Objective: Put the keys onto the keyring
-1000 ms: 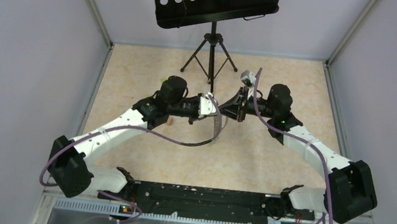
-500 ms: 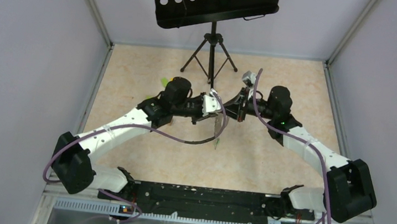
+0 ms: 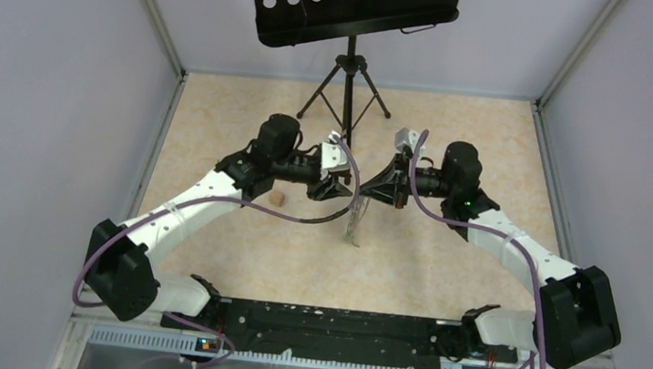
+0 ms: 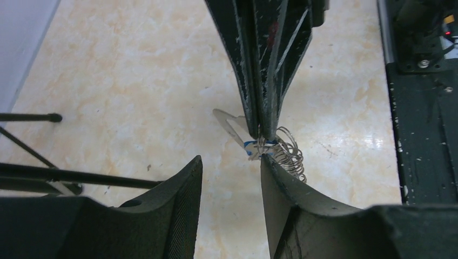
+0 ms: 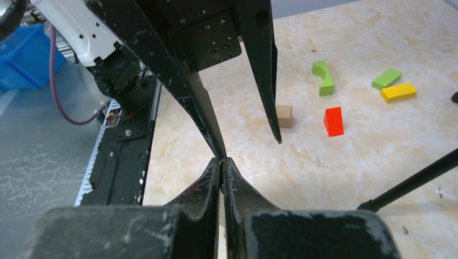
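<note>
Hanging by a thread here: left gripper [image 4: 229, 162] jaws are spread, holding nothing, so the keyring [image 4: 286, 154] and its blue-tagged key [image 4: 249, 147] dangle above the table [image 4: 135, 81] from the right gripper [image 4: 260, 132], pinched tight on the wire. Any twist could drop it.

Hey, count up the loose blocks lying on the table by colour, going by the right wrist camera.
Green blocks: 2
Yellow block: 1
Red block: 1
Tan block: 1
Total: 5
</note>
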You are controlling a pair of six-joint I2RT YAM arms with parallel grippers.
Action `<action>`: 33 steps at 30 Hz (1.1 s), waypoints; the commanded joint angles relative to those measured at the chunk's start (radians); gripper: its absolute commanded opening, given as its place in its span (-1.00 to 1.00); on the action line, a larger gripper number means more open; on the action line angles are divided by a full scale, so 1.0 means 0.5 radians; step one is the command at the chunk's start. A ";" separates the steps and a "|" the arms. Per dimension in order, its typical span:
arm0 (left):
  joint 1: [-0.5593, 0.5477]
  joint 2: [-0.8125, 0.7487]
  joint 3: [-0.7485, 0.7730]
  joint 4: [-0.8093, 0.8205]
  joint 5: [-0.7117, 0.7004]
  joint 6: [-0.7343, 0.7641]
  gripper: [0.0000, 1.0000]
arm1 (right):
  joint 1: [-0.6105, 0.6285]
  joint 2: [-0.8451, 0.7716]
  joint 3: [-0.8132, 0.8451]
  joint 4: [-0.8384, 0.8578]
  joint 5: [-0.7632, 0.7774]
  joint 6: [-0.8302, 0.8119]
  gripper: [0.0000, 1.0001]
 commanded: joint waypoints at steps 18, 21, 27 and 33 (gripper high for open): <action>0.022 0.164 0.080 0.116 0.549 -0.170 -0.29 | -0.016 -0.077 0.055 0.029 -0.163 -0.107 -1.00; 0.024 0.176 0.081 0.130 0.558 -0.181 -0.43 | -0.016 -0.075 0.053 0.030 -0.165 -0.106 -1.00; 0.036 0.185 0.069 0.151 0.553 -0.187 -0.59 | -0.016 -0.071 0.055 0.045 -0.171 -0.086 -1.00; 0.052 0.171 0.022 0.254 0.572 -0.243 -0.81 | -0.016 -0.065 0.049 0.063 -0.178 -0.069 -1.00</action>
